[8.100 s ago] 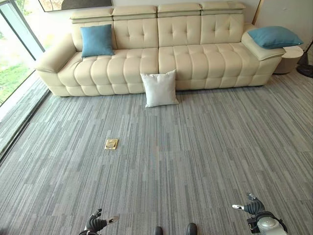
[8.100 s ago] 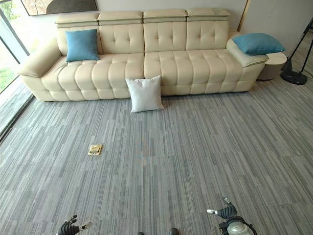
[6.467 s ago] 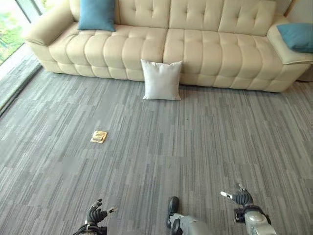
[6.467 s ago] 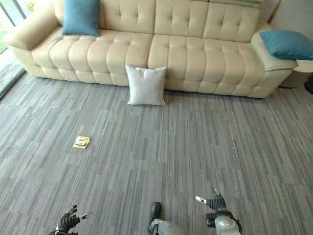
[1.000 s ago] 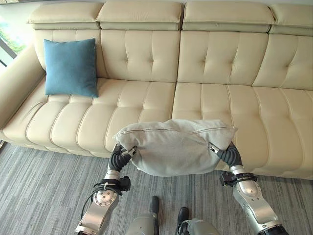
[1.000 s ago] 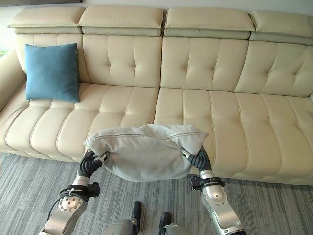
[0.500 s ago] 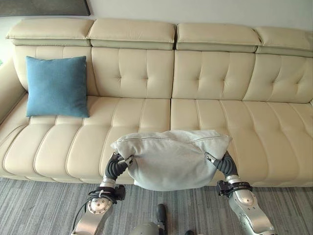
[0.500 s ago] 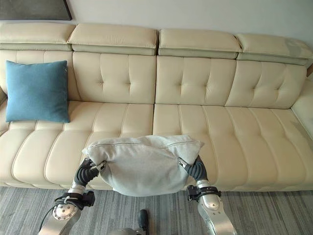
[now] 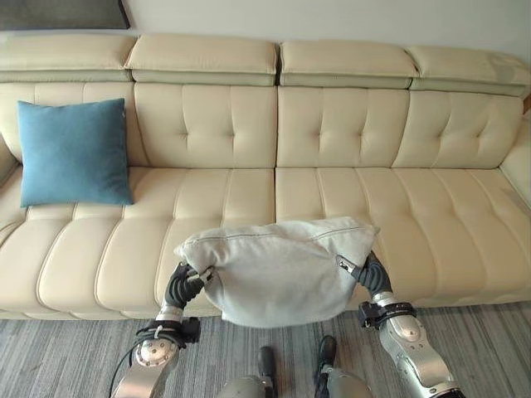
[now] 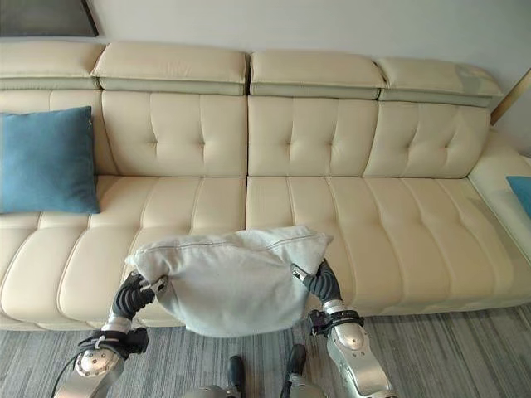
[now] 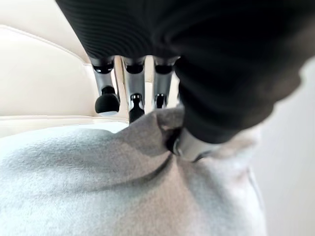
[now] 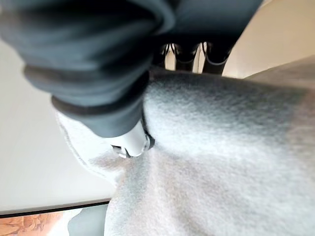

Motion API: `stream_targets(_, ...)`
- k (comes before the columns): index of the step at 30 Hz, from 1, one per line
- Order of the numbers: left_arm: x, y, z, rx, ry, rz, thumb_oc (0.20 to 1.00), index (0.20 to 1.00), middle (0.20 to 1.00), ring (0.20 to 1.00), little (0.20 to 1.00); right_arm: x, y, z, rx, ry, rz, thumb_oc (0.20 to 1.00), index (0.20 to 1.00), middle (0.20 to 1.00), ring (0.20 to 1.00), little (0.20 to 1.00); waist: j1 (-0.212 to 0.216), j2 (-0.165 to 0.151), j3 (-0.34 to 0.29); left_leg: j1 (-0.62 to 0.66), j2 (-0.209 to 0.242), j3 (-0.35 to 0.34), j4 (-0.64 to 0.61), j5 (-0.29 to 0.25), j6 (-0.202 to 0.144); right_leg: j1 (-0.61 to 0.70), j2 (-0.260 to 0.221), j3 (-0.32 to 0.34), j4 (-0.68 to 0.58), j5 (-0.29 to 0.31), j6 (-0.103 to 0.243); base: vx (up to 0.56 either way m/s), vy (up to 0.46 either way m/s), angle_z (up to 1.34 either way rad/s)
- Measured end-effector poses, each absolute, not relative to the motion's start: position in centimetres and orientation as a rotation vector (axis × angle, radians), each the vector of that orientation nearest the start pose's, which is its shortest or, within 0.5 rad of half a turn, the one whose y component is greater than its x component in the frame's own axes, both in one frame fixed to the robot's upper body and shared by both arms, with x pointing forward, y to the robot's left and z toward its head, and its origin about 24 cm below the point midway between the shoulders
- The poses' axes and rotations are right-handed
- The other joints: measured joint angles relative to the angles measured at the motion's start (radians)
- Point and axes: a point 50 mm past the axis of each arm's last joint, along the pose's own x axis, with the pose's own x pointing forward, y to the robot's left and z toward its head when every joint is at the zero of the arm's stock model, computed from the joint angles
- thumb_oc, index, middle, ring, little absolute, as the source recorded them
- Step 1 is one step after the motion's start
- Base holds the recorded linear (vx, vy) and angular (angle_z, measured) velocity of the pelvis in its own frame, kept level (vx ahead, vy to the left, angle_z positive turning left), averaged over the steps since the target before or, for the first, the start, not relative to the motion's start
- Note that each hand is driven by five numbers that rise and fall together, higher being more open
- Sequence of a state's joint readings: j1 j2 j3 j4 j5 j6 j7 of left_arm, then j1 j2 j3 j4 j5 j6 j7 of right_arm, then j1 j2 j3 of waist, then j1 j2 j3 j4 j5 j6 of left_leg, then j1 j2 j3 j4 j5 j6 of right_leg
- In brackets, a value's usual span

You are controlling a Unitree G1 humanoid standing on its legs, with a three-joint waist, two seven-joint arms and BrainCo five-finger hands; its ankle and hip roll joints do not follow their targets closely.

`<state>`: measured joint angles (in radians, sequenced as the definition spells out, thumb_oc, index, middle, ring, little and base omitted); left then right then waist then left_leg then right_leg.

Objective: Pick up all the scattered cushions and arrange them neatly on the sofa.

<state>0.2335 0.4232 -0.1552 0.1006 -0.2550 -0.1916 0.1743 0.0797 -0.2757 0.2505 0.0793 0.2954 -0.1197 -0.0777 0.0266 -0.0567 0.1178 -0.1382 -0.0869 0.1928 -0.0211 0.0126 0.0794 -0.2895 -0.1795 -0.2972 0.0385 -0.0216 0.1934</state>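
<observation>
I hold the grey cushion (image 9: 278, 267) between my two robot hands, raised in front of me over the front edge of the cream sofa (image 9: 332, 149), roughly at the seam between its two middle seats. My left robot hand (image 9: 184, 283) grips the cushion's left end: in the left wrist view the thumb (image 11: 189, 145) presses into the grey fabric from one side while the dark-tipped fingers (image 11: 106, 101) reach down over the cushion's edge on the other, so the cloth is pinched between them and bunches up into a fold. My right robot hand (image 9: 367, 271) clamps the right end the same way, its thumb (image 12: 130, 142) dug into the fabric and its fingers (image 12: 215, 56) curled over the far edge. Both forearms rise from below and angle inward, wrists bent toward each other, so the cushion sags a little in the middle and hangs clear of the seat. A blue cushion (image 9: 73, 152) stands upright against the backrest at the sofa's left end, well apart from the one I carry. Grey striped carpet (image 9: 75, 356) runs below the sofa's front.
</observation>
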Motion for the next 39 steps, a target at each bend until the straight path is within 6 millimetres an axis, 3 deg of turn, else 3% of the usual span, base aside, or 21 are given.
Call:
stream_targets(1, 19.8, 22.1, -0.3, 0.164, 0.160, 0.091, 0.200, 0.200, 0.200, 0.200, 0.200, 23.0, -15.7, 1.1, 0.029, 0.096, 0.110, 0.200, 0.200, 0.200, 0.200, 0.200, -0.019, -0.026, 0.020, -0.056, -0.037, -0.017, 0.191, -0.046, 0.040, -0.009, -0.037, 0.002, 0.020, 0.057, -0.010, 0.32, -0.087, 0.50)
stream_targets(2, 19.7, 21.6, -0.8, 0.138, 0.172, 0.095, 0.200, 0.200, 0.200, 0.200, 0.200, 23.1, -16.3, 1.2, 0.009, 0.097, 0.107, 0.200, 0.200, 0.200, 0.200, 0.200, -0.015, 0.011, 0.030, -0.088, -0.008, -0.029, 0.378, -0.145, 0.015, -0.025, -0.021, 0.010, 0.067, 0.076, 0.005, 0.34, -0.116, -0.01)
stream_targets(3, 19.3, 21.3, -1.2, 0.118, 0.185, 0.099, 0.200, 0.200, 0.200, 0.200, 0.200, 23.1, -16.6, 1.3, -0.011, 0.094, 0.112, 0.200, 0.200, 0.200, 0.200, 0.200, -0.001, 0.063, 0.030, -0.059, 0.022, -0.066, 0.369, -0.255, 0.046, -0.048, 0.013, 0.005, 0.132, 0.067, 0.021, 0.32, -0.140, -0.46)
stream_targets(4, 19.3, 21.3, -1.4, 0.112, 0.196, 0.103, 0.200, 0.200, 0.200, 0.200, 0.200, 22.6, -16.3, 0.7, -0.006, 0.125, 0.114, 0.200, 0.200, 0.200, 0.200, 0.200, 0.013, 0.053, 0.036, -0.032, 0.013, -0.085, 0.321, -0.246, 0.022, -0.051, 0.005, 0.024, 0.174, 0.067, 0.012, 0.29, -0.166, -0.05)
stream_targets(6, 19.9, 21.1, -0.8, 0.114, 0.164, 0.099, 0.200, 0.200, 0.200, 0.200, 0.200, 21.8, -16.6, 0.0, -0.007, 0.157, 0.105, 0.200, 0.200, 0.200, 0.200, 0.200, -0.025, 0.030, 0.026, 0.001, 0.013, -0.159, 0.210, -0.161, -0.018, -0.025, 0.033, 0.025, 0.148, 0.066, -0.019, 0.25, -0.188, 0.76)
stream_targets(7, 20.2, 21.3, -0.5, 0.128, 0.155, 0.090, 0.200, 0.200, 0.200, 0.200, 0.200, 21.7, -16.7, -0.1, -0.011, 0.167, 0.103, 0.200, 0.200, 0.200, 0.200, 0.200, -0.023, 0.009, 0.018, 0.020, 0.018, -0.182, 0.162, -0.135, -0.033, 0.017, 0.055, 0.026, 0.093, 0.088, -0.053, 0.21, -0.179, 0.76)
stream_targets(8, 20.4, 21.2, -0.4, 0.130, 0.152, 0.086, 0.200, 0.200, 0.200, 0.200, 0.200, 21.7, -16.8, -0.1, -0.016, 0.166, 0.103, 0.200, 0.200, 0.200, 0.200, 0.200, -0.022, 0.003, 0.013, 0.040, 0.033, -0.198, 0.116, -0.095, -0.046, 0.049, 0.069, 0.012, 0.037, 0.134, -0.114, 0.17, -0.152, 0.61)
stream_targets(9, 20.4, 21.2, -0.4, 0.129, 0.151, 0.084, 0.200, 0.200, 0.200, 0.200, 0.200, 21.9, -16.9, 0.1, -0.021, 0.158, 0.104, 0.200, 0.200, 0.200, 0.200, 0.200, -0.022, 0.010, 0.011, 0.058, 0.050, -0.216, 0.083, -0.083, -0.064, 0.067, 0.087, -0.008, 0.021, 0.132, -0.129, 0.18, -0.151, 0.72)
stream_targets(10, 20.5, 21.0, -0.3, 0.130, 0.147, 0.070, 0.200, 0.200, 0.200, 0.200, 0.200, 22.3, -17.2, 0.5, -0.030, 0.140, 0.096, 0.200, 0.200, 0.200, 0.200, 0.200, -0.024, 0.014, 0.009, 0.062, 0.069, -0.237, 0.070, -0.064, -0.092, 0.083, 0.099, -0.044, 0.020, 0.109, -0.170, 0.18, -0.122, 0.64)
stream_targets(13, 20.5, 20.4, -0.4, 0.128, 0.150, 0.040, 0.200, 0.200, 0.200, 0.200, 0.200, 23.0, -17.9, 1.3, -0.050, 0.110, 0.077, 0.200, 0.200, 0.200, 0.200, 0.200, -0.024, 0.015, 0.008, 0.054, 0.089, -0.220, 0.090, -0.056, -0.104, 0.100, 0.117, -0.067, 0.007, 0.099, -0.215, 0.12, -0.033, 0.30)
stream_targets(16, 20.5, 20.1, -0.3, 0.122, 0.143, 0.028, 0.200, 0.200, 0.200, 0.200, 0.200, 23.7, -18.1, 2.1, -0.054, 0.072, 0.062, 0.200, 0.200, 0.200, 0.200, 0.200, -0.028, 0.011, 0.008, 0.033, 0.091, -0.196, 0.147, -0.063, -0.115, 0.115, 0.121, -0.053, -0.009, 0.097, -0.224, 0.11, 0.014, -0.05)
stream_targets(18, 21.3, 19.7, 0.3, 0.122, 0.112, 0.001, 0.200, 0.200, 0.200, 0.200, 0.200, 23.9, -18.7, 2.5, -0.055, 0.057, 0.031, 0.200, 0.200, 0.200, 0.200, 0.200, -0.032, -0.008, 0.017, -0.040, 0.087, -0.171, 0.202, -0.123, -0.148, 0.132, 0.114, -0.009, -0.048, 0.079, -0.261, 0.07, 0.025, 0.13)
stream_targets(19, 22.0, 19.5, 0.9, 0.122, 0.084, -0.007, 0.200, 0.200, 0.200, 0.200, 0.200, 24.1, -18.9, 2.7, -0.054, 0.049, 0.021, 0.200, 0.200, 0.200, 0.200, 0.200, -0.023, -0.019, 0.024, -0.071, 0.084, -0.167, 0.180, -0.122, -0.151, 0.138, 0.110, -0.002, -0.068, 0.080, -0.278, 0.05, 0.031, 0.14)
stream_targets(23, 22.4, 19.4, 1.2, 0.124, 0.072, -0.006, 0.200, 0.200, 0.200, 0.200, 0.200, 24.2, -18.7, 2.6, -0.040, 0.047, 0.003, 0.200, 0.200, 0.200, 0.200, 0.200, 0.001, -0.026, 0.039, -0.222, 0.109, -0.183, 0.153, -0.048, -0.141, 0.158, 0.109, -0.004, -0.096, 0.087, -0.240, 0.14, 0.093, -0.23)
stream_targets(25, 21.5, 19.5, 0.4, 0.120, 0.106, 0.006, 0.200, 0.200, 0.200, 0.200, 0.200, 23.6, -18.5, 2.0, -0.041, 0.074, 0.010, 0.200, 0.200, 0.200, 0.200, 0.200, -0.001, 0.042, 0.028, -0.177, 0.146, -0.186, 0.134, -0.003, -0.135, 0.215, 0.137, 0.007, -0.092, 0.070, -0.201, 0.21, 0.142, -0.52)
stream_targets(28, 21.5, 19.8, 0.7, 0.135, 0.097, 0.008, 0.200, 0.200, 0.200, 0.200, 0.200, 23.6, -18.2, 2.1, -0.047, 0.069, 0.017, 0.200, 0.200, 0.200, 0.200, 0.200, -0.009, 0.026, 0.019, -0.133, 0.096, -0.162, 0.073, 0.040, -0.138, 0.216, 0.082, 0.053, -0.080, 0.050, -0.140, 0.15, 0.111, -0.30)
stream_targets(33, 22.5, 20.1, 1.8, 0.153, 0.053, 0.038, 0.200, 0.200, 0.200, 0.200, 0.200, 24.6, -17.3, 2.9, -0.053, 0.026, 0.010, 0.200, 0.200, 0.200, 0.200, 0.200, 0.002, 0.018, 0.016, -0.065, 0.030, -0.142, 0.003, 0.087, -0.108, 0.247, 0.022, 0.082, -0.086, 0.057, -0.082, 0.05, 0.074, 0.00)
stream_targets(34, 23.6, 20.6, 3.0, 0.164, -0.001, 0.081, 0.200, 0.200, 0.200, 0.200, 0.200, 25.9, -16.3, 4.3, -0.054, -0.029, 0.035, 0.200, 0.200, 0.200, 0.200, 0.200, 0.010, 0.017, 0.016, -0.065, 0.022, -0.133, -0.008, 0.108, -0.077, 0.242, 0.014, 0.082, -0.088, 0.068, -0.054, -0.03, 0.083, 0.11)
stream_targets(35, 24.1, 21.0, 3.6, 0.179, -0.024, 0.107, 0.200, 0.200, 0.200, 0.200, 0.200, 26.6, -15.7, 4.8, -0.054, -0.050, 0.035, 0.200, 0.200, 0.200, 0.200, 0.200, 0.013, 0.014, 0.014, -0.066, 0.019, -0.135, -0.009, 0.110, -0.074, 0.239, 0.012, 0.085, -0.096, 0.071, -0.058, -0.05, 0.096, 0.02)
stream_targets(36, 25.7, 20.9, 4.6, 0.204, -0.069, 0.136, 0.200, 0.200, 0.200, 0.200, 0.200, 28.7, -14.7, 6.0, -0.083, -0.090, 0.035, 0.200, 0.200, 0.200, 0.200, 0.200, 0.019, 0.015, 0.014, -0.078, 0.024, -0.129, -0.012, 0.112, -0.070, 0.225, 0.017, 0.093, -0.096, 0.075, -0.060, -0.07, 0.033, -0.16)
stream_targets(39, 29.9, 20.7, 8.8, 0.221, -0.225, 0.221, 0.200, 0.200, 0.200, 0.200, 0.200, 33.0, -13.2, 10.6, -0.108, -0.226, -0.002, 0.200, 0.200, 0.200, 0.200, 0.200, 0.035, 0.017, 0.016, -0.126, 0.043, -0.126, -0.025, 0.140, -0.054, 0.183, 0.042, 0.105, -0.119, 0.100, -0.067, -0.10, 0.026, -0.11)
